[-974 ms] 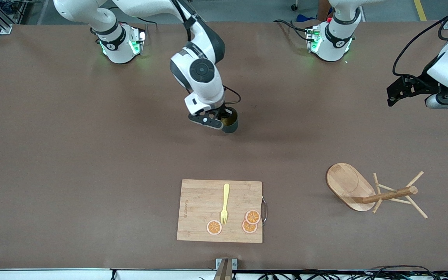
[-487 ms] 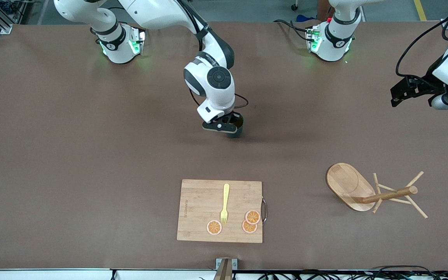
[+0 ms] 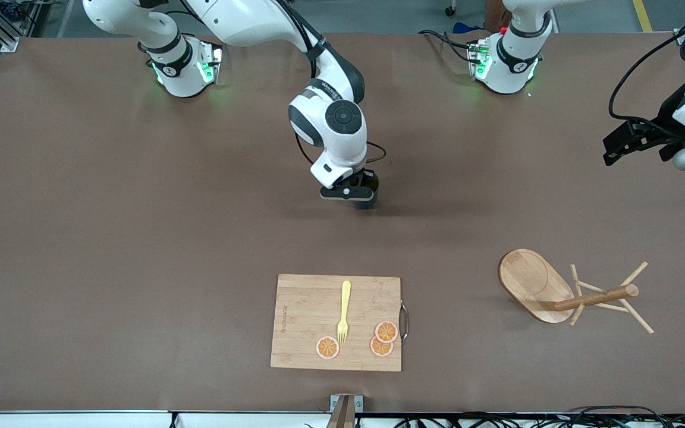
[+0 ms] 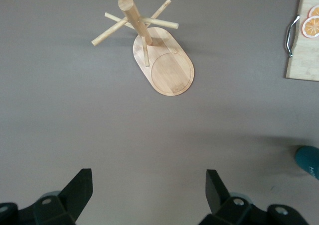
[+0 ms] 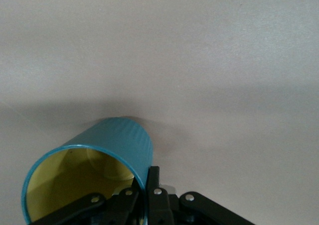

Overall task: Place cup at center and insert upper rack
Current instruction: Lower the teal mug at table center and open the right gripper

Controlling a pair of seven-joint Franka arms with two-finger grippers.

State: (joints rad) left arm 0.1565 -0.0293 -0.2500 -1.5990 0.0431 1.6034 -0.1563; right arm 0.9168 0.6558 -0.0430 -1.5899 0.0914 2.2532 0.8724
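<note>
Over the middle of the surface (image 3: pixel 110 238) we see the right arm reaching out from its base, bent at the elbow, wrist turned down. Its right end effector (image 3: pixel 361 195) is clamped on the rim of the cup (image 5: pixel 107 158), one finger inside the yellow interior and one outside; the cup hangs low, tilted, its dark wall just showing in the front view.

Toward the left arm's end we find the left end effector (image 4: pixel 149 187) held high with its fingers (image 4: pixel 79 185) spread wide and holding nothing. The rack (image 3: pixel 556 294) stands upright on its base on the surface, post pointing up. Nearer the front camera sits the cutting board (image 3: pixel 307 309), carrying a fork (image 3: pixel 344 312) and orange slices (image 3: pixel 385 331).
</note>
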